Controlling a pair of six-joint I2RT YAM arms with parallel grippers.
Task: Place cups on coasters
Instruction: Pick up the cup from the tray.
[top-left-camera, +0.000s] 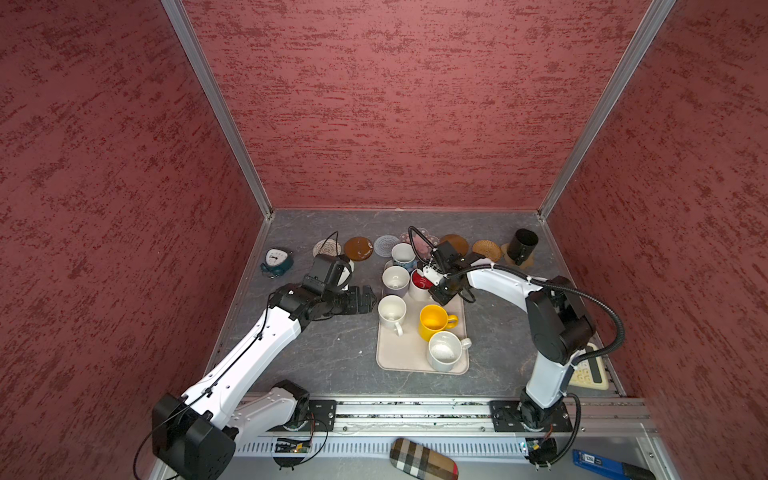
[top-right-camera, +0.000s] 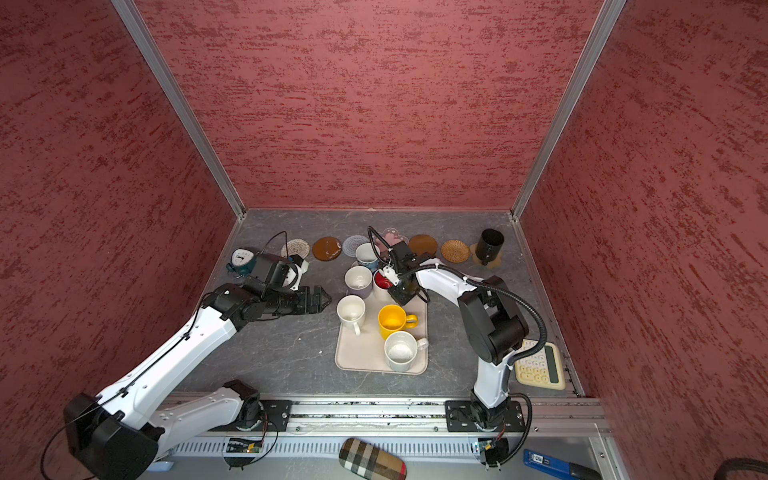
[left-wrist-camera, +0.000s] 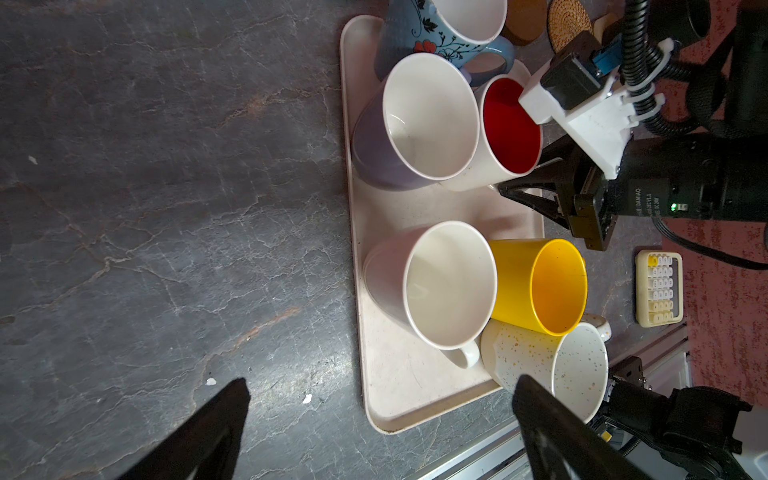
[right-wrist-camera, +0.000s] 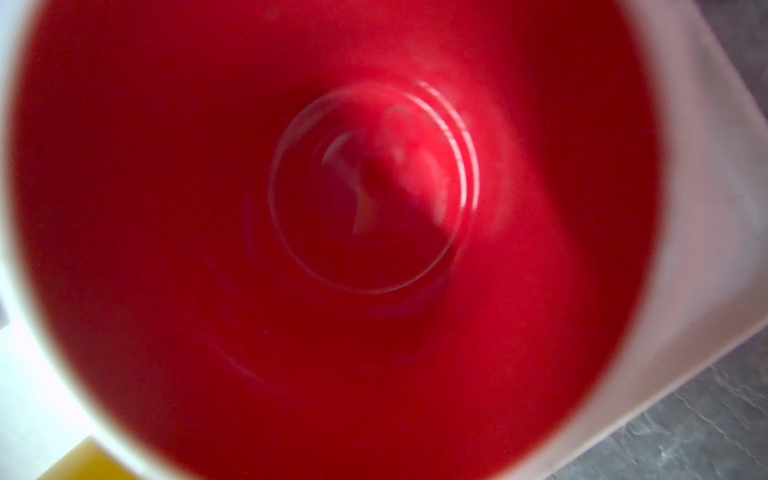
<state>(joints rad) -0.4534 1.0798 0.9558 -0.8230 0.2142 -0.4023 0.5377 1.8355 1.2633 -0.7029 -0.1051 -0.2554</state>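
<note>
Several cups stand on the beige tray (top-left-camera: 399, 357), among them the white cup with red inside (top-left-camera: 419, 282), a lavender one (top-left-camera: 395, 279) and a yellow one (top-left-camera: 432, 321). My right gripper (left-wrist-camera: 505, 192) reaches down at the red-inside cup's outer wall, with its fingers drawn together on the handle side. The right wrist view looks straight into the red inside (right-wrist-camera: 374, 187), and the fingers are hidden there. The black cup (top-left-camera: 523, 245) stands on the tan scalloped coaster (top-left-camera: 530, 261). The other coasters (top-left-camera: 358, 248) line the back. My left gripper (left-wrist-camera: 382, 384) hovers open left of the tray.
A small teal clock (top-left-camera: 276, 259) sits at the back left. A cream calculator (top-right-camera: 540, 365) lies by the right arm's base. In front of the rail lie a plaid case (top-left-camera: 422, 459) and a blue tool (top-left-camera: 598, 461). Red walls close in three sides.
</note>
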